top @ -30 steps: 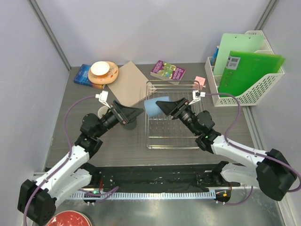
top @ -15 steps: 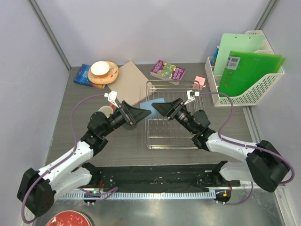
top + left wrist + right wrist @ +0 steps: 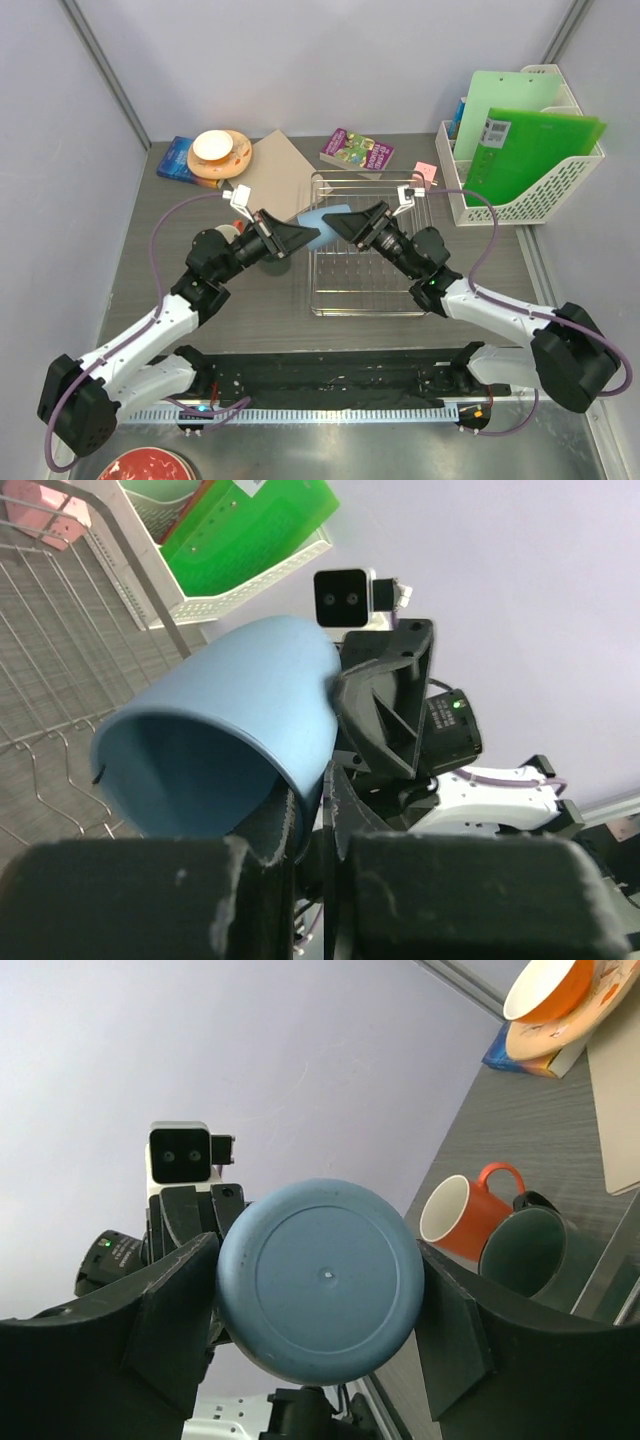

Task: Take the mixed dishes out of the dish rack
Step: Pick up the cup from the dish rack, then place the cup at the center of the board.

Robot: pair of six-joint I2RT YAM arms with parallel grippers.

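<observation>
Top ext. cam: fixed high, behind arm bases, looks down over whole table [image 3: 250,310]. L wrist cam [image 3: 180,1155]: close range, tilted up, faces R wrist cam [image 3: 345,598]. R wrist cam: likewise close, faces back at L. All 3 views share light-blue cup [image 3: 318,222]: mouth in L view, base in R view.

Bright, even, diffuse light falls from above; shadows on the desk [image 3: 270,300] are faint. The top view is sharp. In the left wrist view, the near fingers [image 3: 130,900] are out of focus.
</observation>
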